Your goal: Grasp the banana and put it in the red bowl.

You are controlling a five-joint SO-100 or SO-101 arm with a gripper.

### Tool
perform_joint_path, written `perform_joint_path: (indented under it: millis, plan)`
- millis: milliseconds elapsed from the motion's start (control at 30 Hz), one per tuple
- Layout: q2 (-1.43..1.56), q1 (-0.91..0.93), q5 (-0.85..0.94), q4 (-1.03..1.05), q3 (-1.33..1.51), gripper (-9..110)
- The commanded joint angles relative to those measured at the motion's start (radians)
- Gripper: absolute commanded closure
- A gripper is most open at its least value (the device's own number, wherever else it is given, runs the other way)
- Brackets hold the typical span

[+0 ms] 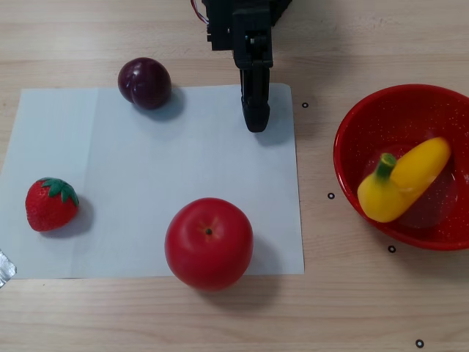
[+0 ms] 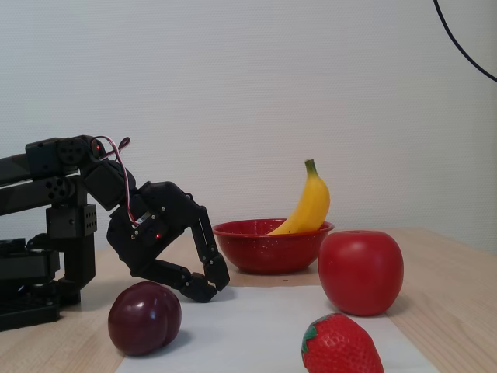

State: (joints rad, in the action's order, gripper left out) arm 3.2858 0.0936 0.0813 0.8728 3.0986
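Tool (image 2: 211, 284) rested with fingers pressed together, empty, beside the red bowl (image 1: 352, 158); the banana (image 1: 404, 180) already leaned inside, so simply staying clear seemed wisest.

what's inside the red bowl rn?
Only the banana sits in the red bowl, leaning on the rim with its green stem up. The bowl floor beneath it is covered. The gripper is empty, away over the paper.

The banana (image 1: 407, 183) is yellow with a green tip. The red bowl (image 1: 352, 147) has tiny white dots. The apple (image 1: 209, 243) is red. The plum (image 1: 145, 83) is dark purple. The strawberry (image 1: 50, 205) is red with green leaves. The paper (image 1: 146, 161) is white. The end effector (image 1: 255, 121) is black.
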Motion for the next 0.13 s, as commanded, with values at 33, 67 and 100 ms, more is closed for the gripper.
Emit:
perform_joint_path:
  millis: [33,67,100]
  plan:
    - [-0.009,0.003,0.000,0.015,0.006,101]
    - [-0.009,0.003,0.000,0.017,0.006,101]
    - [-0.009,0.003,0.000,0.017,0.006,101]
